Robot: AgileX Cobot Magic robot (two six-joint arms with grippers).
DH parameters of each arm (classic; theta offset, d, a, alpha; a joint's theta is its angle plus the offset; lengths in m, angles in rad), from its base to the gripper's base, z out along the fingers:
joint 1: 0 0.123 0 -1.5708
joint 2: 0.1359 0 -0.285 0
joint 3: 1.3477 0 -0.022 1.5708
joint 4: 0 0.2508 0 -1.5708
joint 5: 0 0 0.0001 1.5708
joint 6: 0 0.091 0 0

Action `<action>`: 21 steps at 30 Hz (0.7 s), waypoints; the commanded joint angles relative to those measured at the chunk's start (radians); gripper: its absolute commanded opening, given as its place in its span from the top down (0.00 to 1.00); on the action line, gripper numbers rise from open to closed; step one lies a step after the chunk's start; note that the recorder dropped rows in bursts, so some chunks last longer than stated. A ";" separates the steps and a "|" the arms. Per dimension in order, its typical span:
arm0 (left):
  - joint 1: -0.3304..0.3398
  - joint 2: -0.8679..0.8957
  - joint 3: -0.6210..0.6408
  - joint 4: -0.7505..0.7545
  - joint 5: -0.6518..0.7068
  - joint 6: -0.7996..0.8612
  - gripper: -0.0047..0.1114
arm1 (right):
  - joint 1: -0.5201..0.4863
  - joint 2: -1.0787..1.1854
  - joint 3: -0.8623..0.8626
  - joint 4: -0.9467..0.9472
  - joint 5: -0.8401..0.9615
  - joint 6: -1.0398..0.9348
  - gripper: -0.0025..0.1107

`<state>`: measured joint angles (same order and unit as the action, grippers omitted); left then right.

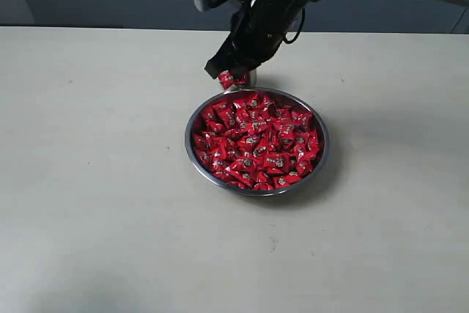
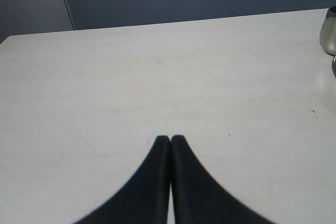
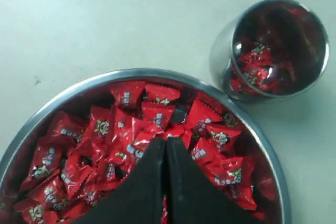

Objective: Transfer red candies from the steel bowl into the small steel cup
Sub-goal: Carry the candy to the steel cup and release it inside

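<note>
Red candies point(image 3: 122, 129) beneath right hand point(image 3: 166, 141)

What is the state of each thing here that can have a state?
steel bowl: upright, nearly full of red candies.
small steel cup: upright, beside bowl, several candies inside.
left gripper: jaws shut, holding nothing, over bare table.
right gripper: jaws shut, over the bowl's candies.

Exterior view raised, angled down across the table point(image 1: 88, 218) onto the steel bowl point(image 1: 187, 141), right wrist view close, steeply above bowl and small steel cup point(image 3: 223, 61), left wrist view low along the table, sharing the cup.
</note>
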<state>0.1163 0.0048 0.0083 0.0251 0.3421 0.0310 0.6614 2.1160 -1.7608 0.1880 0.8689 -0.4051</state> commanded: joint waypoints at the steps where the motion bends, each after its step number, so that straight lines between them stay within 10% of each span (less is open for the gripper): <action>1: -0.008 -0.005 -0.008 0.002 -0.005 -0.002 0.96 | -0.002 -0.013 0.003 -0.077 -0.163 0.052 0.98; 21: -0.008 -0.005 -0.008 0.002 -0.005 -0.002 0.96 | -0.094 0.144 -0.001 -0.125 -0.506 0.202 0.97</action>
<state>0.1163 0.0048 0.0083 0.0251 0.3421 0.0310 0.5809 2.2531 -1.7608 0.0429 0.3940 -0.2081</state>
